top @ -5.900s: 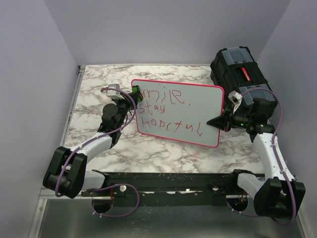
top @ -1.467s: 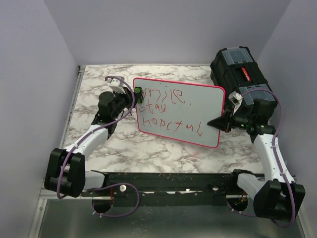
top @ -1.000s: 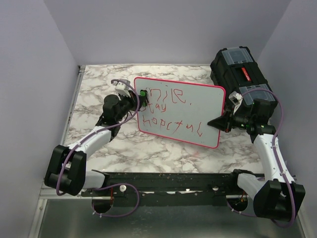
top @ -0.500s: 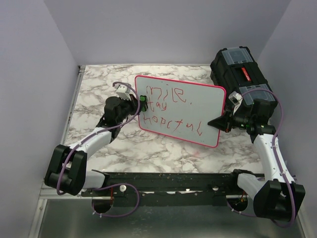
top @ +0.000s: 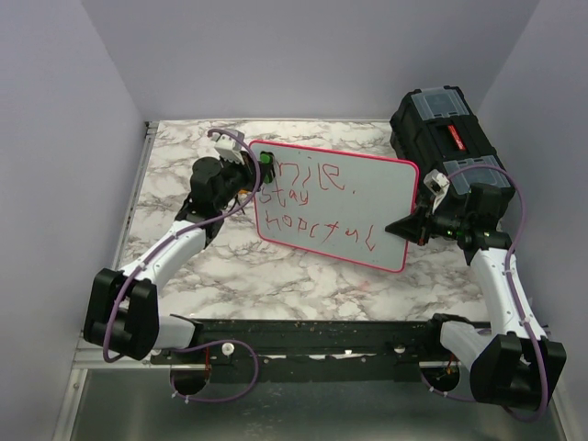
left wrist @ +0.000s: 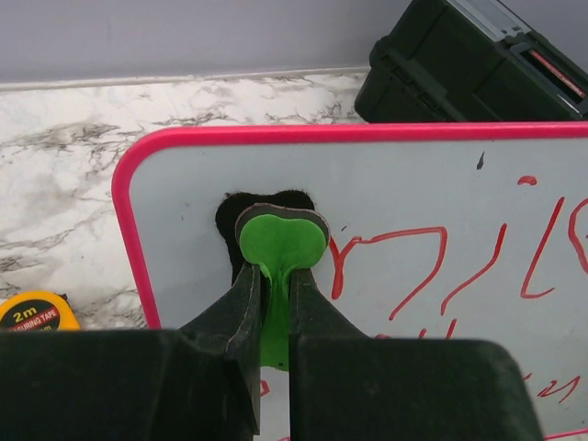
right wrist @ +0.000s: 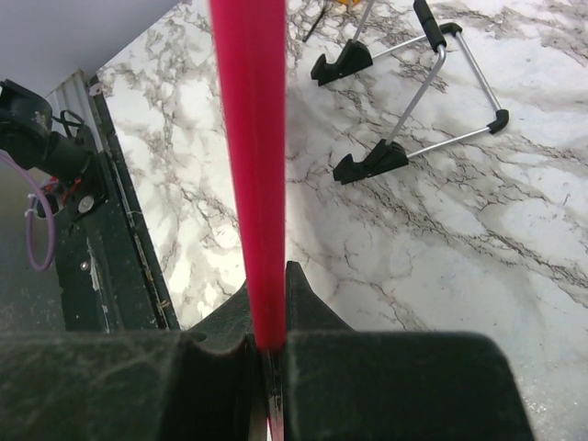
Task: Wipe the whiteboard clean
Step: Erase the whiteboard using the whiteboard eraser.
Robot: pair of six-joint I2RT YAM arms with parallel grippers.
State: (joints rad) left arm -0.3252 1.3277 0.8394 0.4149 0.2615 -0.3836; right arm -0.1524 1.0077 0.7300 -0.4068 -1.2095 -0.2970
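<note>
The whiteboard (top: 335, 207) stands tilted near the middle of the marble worktop (top: 303, 276), its red handwriting almost all unwiped. The right claw (top: 404, 226) pinches the pink rim at its right edge to steady it, and the left claw (left wrist: 274, 287) is clamped on a green-handled eraser (left wrist: 280, 241) whose black pad presses the top left corner. Wiping seems only begun, so the next move calls for sweeping the pad rightward and down across the letters with firm pressure. A black toolbox (top: 441, 129) sits close behind the board's right end, a yellow tape measure (left wrist: 37, 310) lies by its left edge, and a wire stand (right wrist: 404, 101) lies on the marble beside it, none of them covering the writing.
</note>
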